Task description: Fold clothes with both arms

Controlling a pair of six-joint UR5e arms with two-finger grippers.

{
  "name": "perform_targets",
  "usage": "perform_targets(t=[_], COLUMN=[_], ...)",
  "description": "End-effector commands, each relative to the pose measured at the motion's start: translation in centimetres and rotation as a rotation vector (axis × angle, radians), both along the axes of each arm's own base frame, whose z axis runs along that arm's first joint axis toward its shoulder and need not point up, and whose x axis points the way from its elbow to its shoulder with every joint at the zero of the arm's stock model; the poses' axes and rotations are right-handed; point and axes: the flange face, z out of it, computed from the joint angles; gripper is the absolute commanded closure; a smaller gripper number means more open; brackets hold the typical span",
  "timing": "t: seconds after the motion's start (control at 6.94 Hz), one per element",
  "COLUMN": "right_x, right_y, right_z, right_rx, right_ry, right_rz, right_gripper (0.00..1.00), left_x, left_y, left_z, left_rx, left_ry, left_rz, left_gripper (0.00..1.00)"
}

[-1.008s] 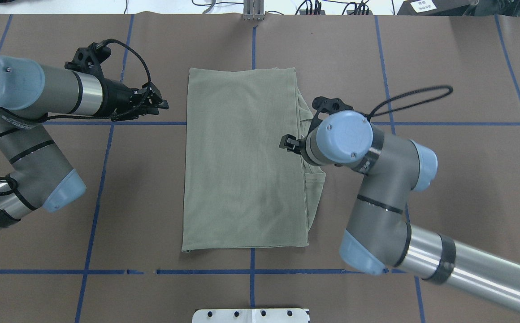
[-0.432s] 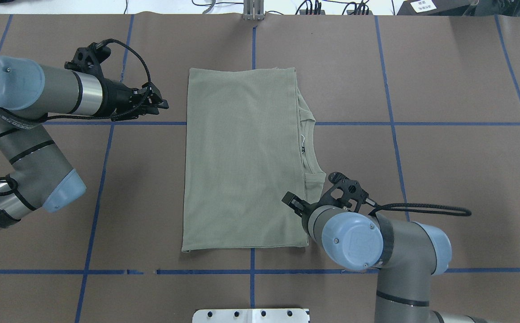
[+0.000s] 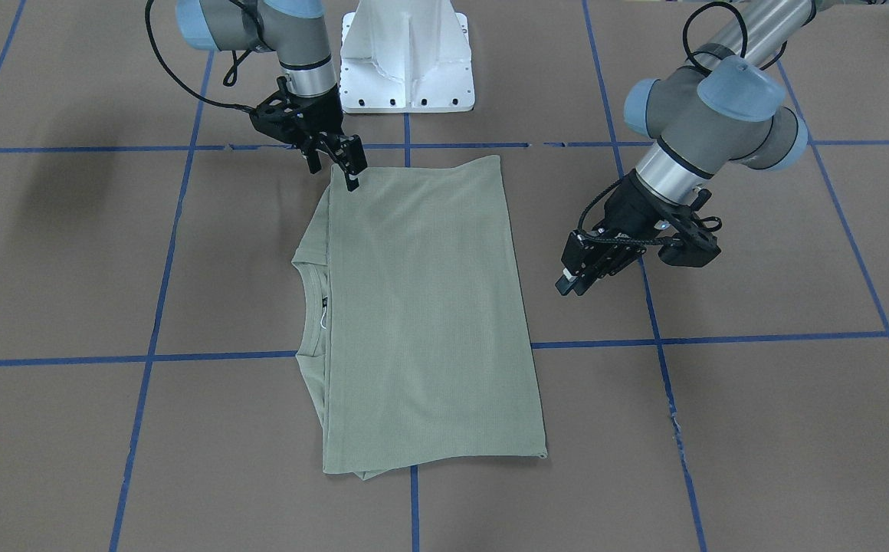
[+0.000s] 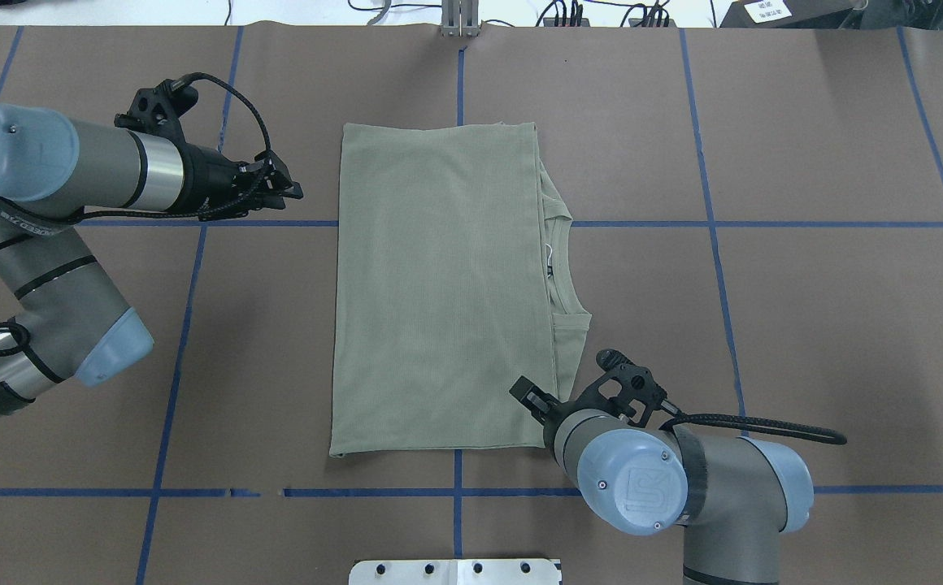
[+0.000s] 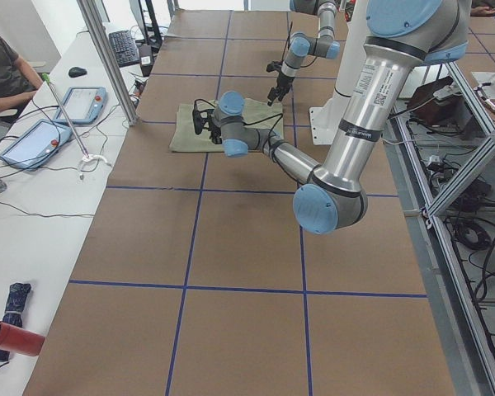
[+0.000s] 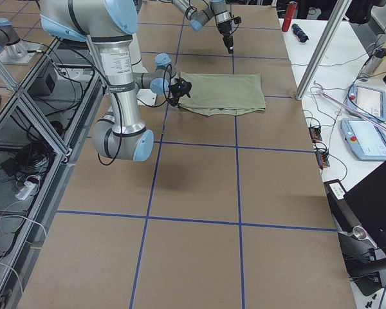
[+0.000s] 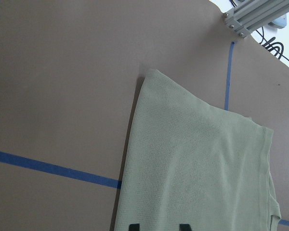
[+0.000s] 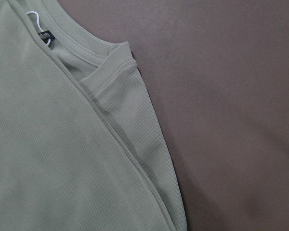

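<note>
Your shirt (image 4: 439,284) lies centred on the table (image 4: 805,325); left gripper (image 4: 293,189) off its left edge, right gripper (image 4: 525,393) at its near right corner.

Left arm (image 4: 57,276) and right arm (image 4: 732,479), silver tubes, grey joints, light-blue caps, black cables, white pedestal (image 3: 406,54)

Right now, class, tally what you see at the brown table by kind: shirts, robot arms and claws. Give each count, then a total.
Shirts: 1 (green shirt)
Robot arms: 2 (left arm, right arm)
Claws: 2 (left claw, right claw)
Total: 5
</note>
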Motion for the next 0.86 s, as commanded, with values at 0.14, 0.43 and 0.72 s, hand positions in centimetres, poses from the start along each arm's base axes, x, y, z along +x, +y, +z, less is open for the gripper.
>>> perform_targets(t=[0.14,0.43,0.72], right_x=[-0.7,-0.6,-0.2], right_y=[1.6,1.3,0.2], right_z=[0.0,0.1,0.4], right_rx=[-0.013,-0.014,-0.015], right_ry=[-0.004,-0.003,0.004], right_rz=[-0.021,-0.014,0.004], right_gripper=[0.29,0.6,0.6], left_x=[0.0,-0.2,-0.3], left_y=[0.0,0.0,0.2], left_z=[0.1,-0.2,-0.1], left_rx=[-0.001,0.002,0.002], left_ry=[0.0,0.003,0.003], left_rz=[0.0,-0.003,-0.003], left_gripper=[0.61,0.61,0.61])
